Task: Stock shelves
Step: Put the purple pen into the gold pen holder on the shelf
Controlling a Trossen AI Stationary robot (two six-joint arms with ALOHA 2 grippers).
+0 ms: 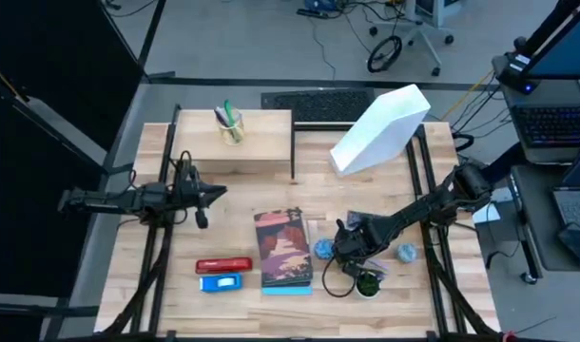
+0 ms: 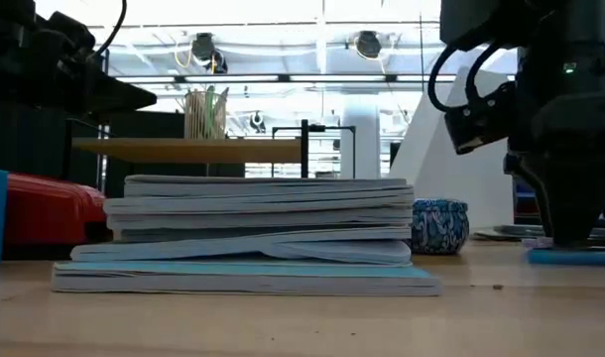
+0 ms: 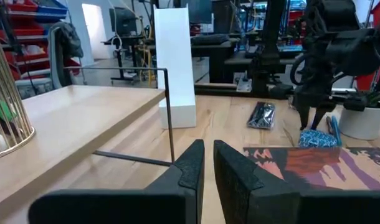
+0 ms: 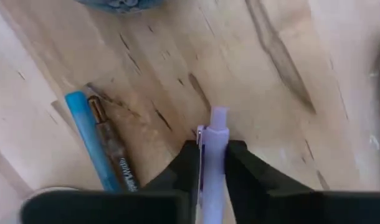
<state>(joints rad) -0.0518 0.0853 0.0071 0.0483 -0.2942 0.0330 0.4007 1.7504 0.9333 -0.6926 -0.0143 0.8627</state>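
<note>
Lilac pen [image 4: 213,163] sits pinched in my right gripper [image 4: 212,155], low over the table beside two loose pens [image 4: 101,142], near the book stack [image 1: 284,250]; left gripper [image 3: 208,163] waits nearly closed, empty.

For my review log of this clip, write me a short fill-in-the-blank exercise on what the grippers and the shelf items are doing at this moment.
1. The right gripper is shut on a lilac ____.
2. The wire cup holding pencils stands on top of the wooden ____.
3. The left gripper holds ____ between its nearly closed fingers.
4. On the tabletop, the red stapler lies beside a ____ one.

Missing words: pen; shelf; nothing; blue
</note>
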